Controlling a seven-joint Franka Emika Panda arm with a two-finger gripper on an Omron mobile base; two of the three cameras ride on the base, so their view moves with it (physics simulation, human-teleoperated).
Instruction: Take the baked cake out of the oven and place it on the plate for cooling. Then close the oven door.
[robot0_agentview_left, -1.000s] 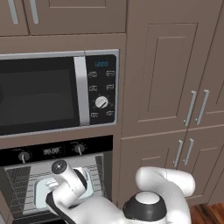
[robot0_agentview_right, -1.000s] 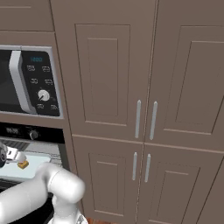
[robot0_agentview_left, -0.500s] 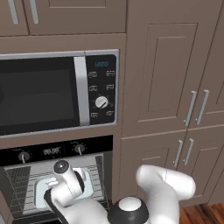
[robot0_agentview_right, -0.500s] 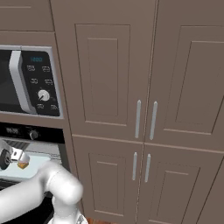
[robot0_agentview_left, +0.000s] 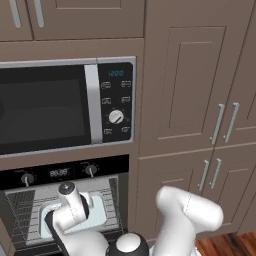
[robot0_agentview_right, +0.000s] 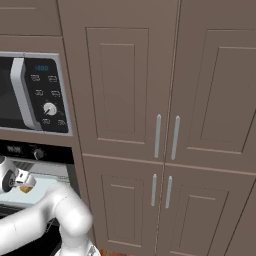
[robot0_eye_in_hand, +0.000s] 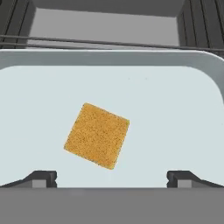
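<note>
End effector (robot0_eye_in_hand: 111, 177) wide open, holding nothing, has edged down into the open oven (robot0_agentview_left: 65, 210) over the last second. Cake (robot0_eye_in_hand: 97, 135) lies flat on the pale tray (robot0_eye_in_hand: 183, 122) inside the oven, just ahead of the fingertips (robot0_eye_in_hand: 41, 178). Grasp looks next.

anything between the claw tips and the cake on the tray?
No. In the hand view the claw stands open just short of the cake, with bare pale tray floor in the stretch between. Nothing else lies there.
</note>
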